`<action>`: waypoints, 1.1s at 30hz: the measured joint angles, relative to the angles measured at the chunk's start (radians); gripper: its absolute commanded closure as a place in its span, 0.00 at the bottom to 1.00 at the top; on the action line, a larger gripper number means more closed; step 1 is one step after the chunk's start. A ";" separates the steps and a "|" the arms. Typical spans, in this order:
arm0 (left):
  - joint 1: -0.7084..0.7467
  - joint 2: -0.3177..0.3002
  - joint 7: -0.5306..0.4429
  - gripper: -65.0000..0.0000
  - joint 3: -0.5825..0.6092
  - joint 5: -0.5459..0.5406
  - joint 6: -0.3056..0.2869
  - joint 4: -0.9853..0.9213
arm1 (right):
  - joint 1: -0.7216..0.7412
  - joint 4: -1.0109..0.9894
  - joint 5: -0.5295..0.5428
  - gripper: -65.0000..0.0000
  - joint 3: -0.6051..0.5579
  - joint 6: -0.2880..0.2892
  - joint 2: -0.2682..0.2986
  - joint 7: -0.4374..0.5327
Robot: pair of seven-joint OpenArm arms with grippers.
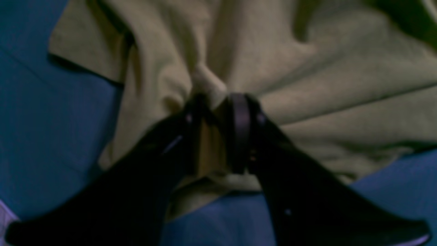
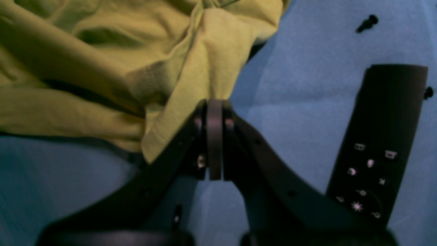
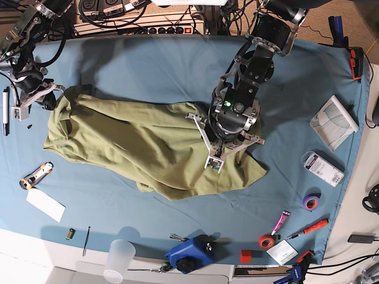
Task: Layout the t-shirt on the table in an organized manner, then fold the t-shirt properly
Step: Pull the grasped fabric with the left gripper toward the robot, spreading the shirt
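Teal table (image 3: 148, 65) — olive t-shirt (image 3: 142, 148) lies rumpled, stretched sideways.

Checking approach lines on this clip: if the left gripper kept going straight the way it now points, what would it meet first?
The t-shirt. The left gripper already has a ridge of its olive fabric between the jaws, so it would only push further into the cloth, with the teal-covered table probably right beneath; depth is unclear.

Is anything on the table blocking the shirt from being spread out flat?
Nothing lies under or against the t-shirt in the middle of the table. The tape rolls, box cutter and remote sit by the edges, apart from the cloth; the remote is nearest the right gripper.
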 measured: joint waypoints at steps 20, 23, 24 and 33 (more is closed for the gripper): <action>0.002 0.000 0.026 1.00 0.000 0.000 0.000 0.000 | 0.000 0.000 0.000 1.00 0.000 0.000 0.000 0.000; 0.002 0.000 0.028 1.00 0.000 0.000 0.000 0.000 | 0.000 0.000 0.000 1.00 0.000 0.000 0.000 0.000; 0.002 0.000 0.028 1.00 0.000 0.000 0.000 0.001 | 0.000 0.000 0.000 1.00 0.000 0.000 0.000 0.000; 0.040 -0.056 0.079 1.00 0.000 0.057 -0.011 0.075 | 0.000 0.000 0.000 1.00 0.000 0.000 0.000 0.000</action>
